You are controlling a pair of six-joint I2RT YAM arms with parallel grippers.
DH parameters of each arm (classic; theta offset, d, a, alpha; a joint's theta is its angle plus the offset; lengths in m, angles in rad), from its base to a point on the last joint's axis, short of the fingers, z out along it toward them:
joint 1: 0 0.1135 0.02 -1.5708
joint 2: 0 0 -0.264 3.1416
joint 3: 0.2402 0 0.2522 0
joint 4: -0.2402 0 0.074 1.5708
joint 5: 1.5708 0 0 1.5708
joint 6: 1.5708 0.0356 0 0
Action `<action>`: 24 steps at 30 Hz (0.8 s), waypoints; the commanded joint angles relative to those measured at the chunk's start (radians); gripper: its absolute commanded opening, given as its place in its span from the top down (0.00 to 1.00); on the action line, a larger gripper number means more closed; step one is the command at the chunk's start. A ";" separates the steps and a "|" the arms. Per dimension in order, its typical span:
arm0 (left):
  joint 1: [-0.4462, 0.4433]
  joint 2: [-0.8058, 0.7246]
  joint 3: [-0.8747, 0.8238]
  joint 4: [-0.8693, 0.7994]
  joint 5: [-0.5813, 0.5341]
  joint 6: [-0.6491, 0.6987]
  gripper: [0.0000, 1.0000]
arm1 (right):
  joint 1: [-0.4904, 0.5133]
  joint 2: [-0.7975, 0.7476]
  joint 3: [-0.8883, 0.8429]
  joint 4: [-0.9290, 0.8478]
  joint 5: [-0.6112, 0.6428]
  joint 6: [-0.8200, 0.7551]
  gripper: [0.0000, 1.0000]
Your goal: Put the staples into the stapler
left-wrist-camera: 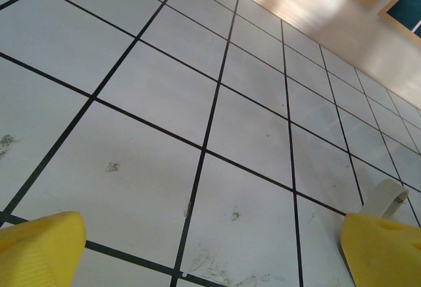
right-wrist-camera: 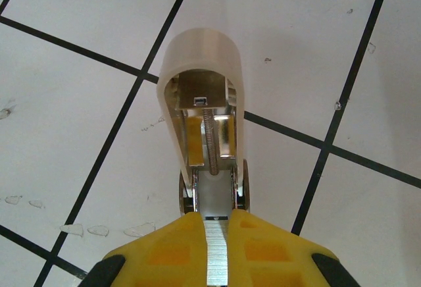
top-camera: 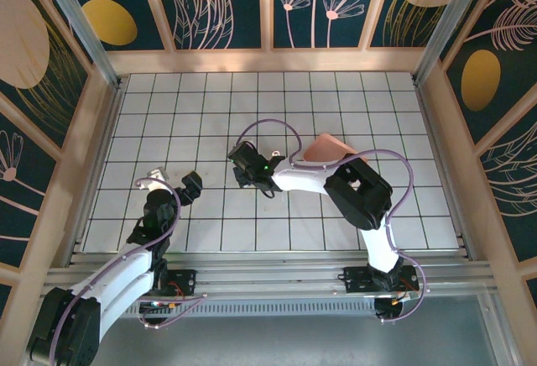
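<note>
In the right wrist view the whitish stapler point(right-wrist-camera: 200, 63) lies on the tiles with its lid swung up, showing the grey metal rail point(right-wrist-camera: 216, 188) and spring inside. My right gripper point(right-wrist-camera: 217, 220) is shut on the staples point(right-wrist-camera: 217, 257), a ribbed silvery strip held lengthwise between the yellow fingers, its front end at the mouth of the rail. From above, the right gripper point(top-camera: 244, 171) sits mid-table and covers the stapler. My left gripper point(top-camera: 191, 184) stands open low over bare tiles, left of the right one, with nothing between its fingers point(left-wrist-camera: 46, 244).
The pink tray point(top-camera: 325, 146) lies behind the right arm's forearm. A small whitish bit point(top-camera: 154, 173) shows at the left gripper's wrist. A pale curved piece point(left-wrist-camera: 388, 198) shows beside the left gripper's right finger. Wooden walls ring the tiled floor point(top-camera: 168, 114).
</note>
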 commanded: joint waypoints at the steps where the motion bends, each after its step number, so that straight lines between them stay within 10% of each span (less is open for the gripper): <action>1: 0.004 -0.014 0.020 -0.006 -0.009 0.021 0.01 | 0.008 0.027 0.001 -0.020 0.023 0.002 0.90; 24: 0.006 -0.021 0.022 -0.013 -0.010 0.021 0.01 | 0.024 0.026 -0.019 -0.031 0.025 0.000 0.90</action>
